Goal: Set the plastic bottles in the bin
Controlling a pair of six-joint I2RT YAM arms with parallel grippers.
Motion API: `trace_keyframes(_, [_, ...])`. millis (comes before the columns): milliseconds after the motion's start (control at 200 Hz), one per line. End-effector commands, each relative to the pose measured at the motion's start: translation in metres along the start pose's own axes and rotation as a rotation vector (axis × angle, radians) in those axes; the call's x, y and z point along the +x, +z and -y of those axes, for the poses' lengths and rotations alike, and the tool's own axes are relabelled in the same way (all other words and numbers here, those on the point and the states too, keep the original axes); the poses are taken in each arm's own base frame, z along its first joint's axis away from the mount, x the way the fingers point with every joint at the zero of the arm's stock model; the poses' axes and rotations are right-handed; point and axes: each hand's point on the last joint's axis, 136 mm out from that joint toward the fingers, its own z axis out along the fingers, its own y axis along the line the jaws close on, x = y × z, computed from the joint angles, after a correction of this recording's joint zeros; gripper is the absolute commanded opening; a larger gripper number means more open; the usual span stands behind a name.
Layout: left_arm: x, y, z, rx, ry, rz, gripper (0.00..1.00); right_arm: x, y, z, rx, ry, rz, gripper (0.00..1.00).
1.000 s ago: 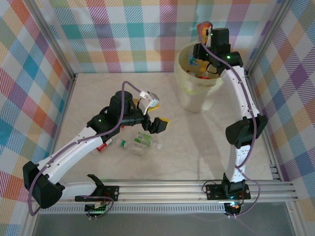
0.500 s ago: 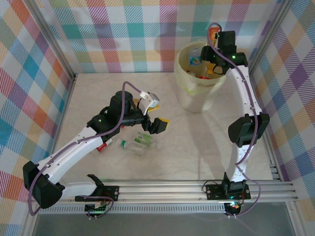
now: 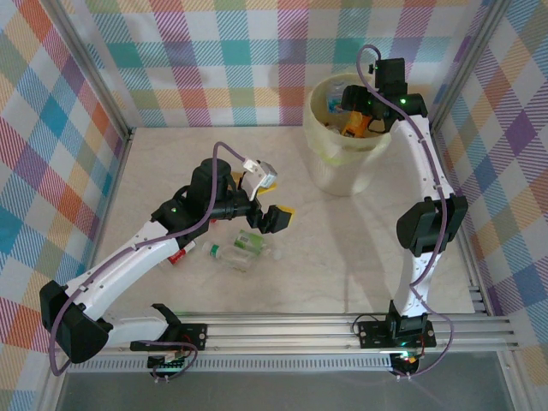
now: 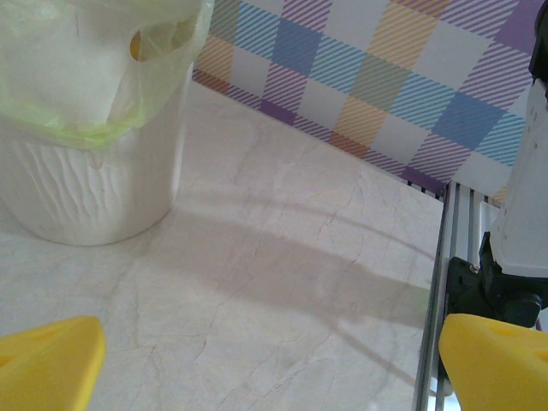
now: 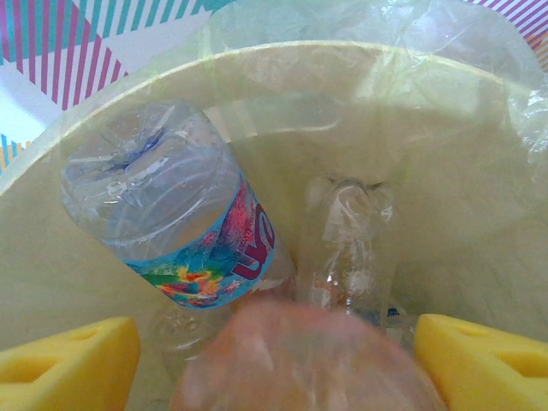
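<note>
The bin [image 3: 338, 175], a large round pale-yellow translucent plastic bucket, was stood at the far right of the pale marbled bench [image 3: 342, 265]. The right gripper [image 3: 358, 111] was held over its mouth, jaws spread and released, with a blurred orange bottle [image 5: 291, 364] seen between them. A clear bottle with a blue-and-pink label [image 5: 184, 231] and a crushed clear bottle [image 5: 347, 248] were seen inside. The left gripper [image 3: 274, 218] was held with jaws spread, empty, near two clear green-labelled bottles [image 3: 242, 248] on the bench.

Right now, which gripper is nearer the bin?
Right. The right gripper is above the bin, over its opening; the left gripper hangs above the table, well away from it.
</note>
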Motion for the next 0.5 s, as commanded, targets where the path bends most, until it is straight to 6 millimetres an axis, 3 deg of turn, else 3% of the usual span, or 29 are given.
trace_keyframes(0, [-0.005,-0.003,0.005,0.004,0.023,0.007,1.0,-0.012,-0.019,-0.004,-0.022,0.013,0.037,0.84])
trace_keyframes(495, [-0.008,-0.01,0.004,-0.018,0.046,0.014,1.0,-0.029,-0.076,-0.018,-0.104,-0.022,0.118,0.86])
